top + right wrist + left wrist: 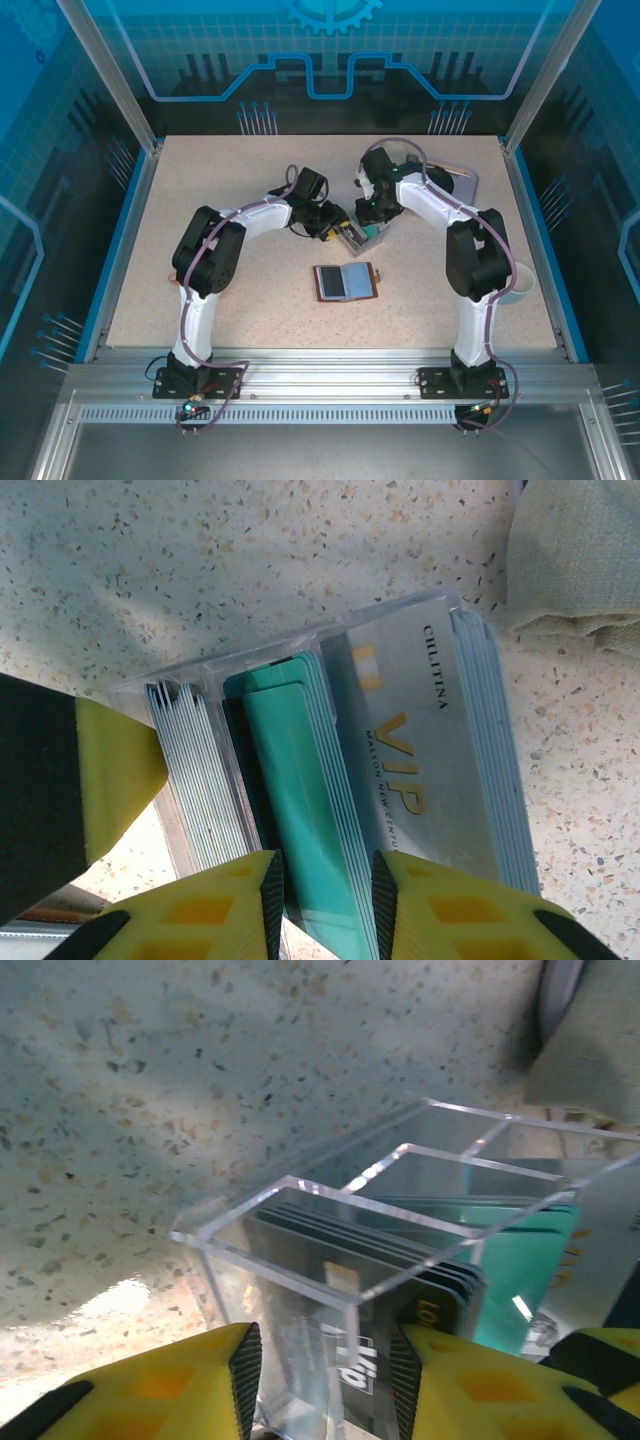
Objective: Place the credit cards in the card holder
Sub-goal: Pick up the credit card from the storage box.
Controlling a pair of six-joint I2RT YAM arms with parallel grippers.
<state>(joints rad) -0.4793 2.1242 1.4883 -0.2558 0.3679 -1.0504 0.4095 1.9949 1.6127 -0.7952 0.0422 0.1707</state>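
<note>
Teal credit cards (300, 810) stand in a tray (290, 1186); our right hand (322, 900) straddles them, our left hand (322, 1385) flanks the tray, probably steadying. Whether either grips, we cannot tell.

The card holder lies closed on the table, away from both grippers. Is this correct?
No: the card holder lies open on the table, inner pockets up, as the top external view shows. It is indeed away from the left gripper and the right gripper.

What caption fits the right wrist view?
Right gripper straddling teal credit cards in the clear tray, grey VIP cards alongside.
</note>
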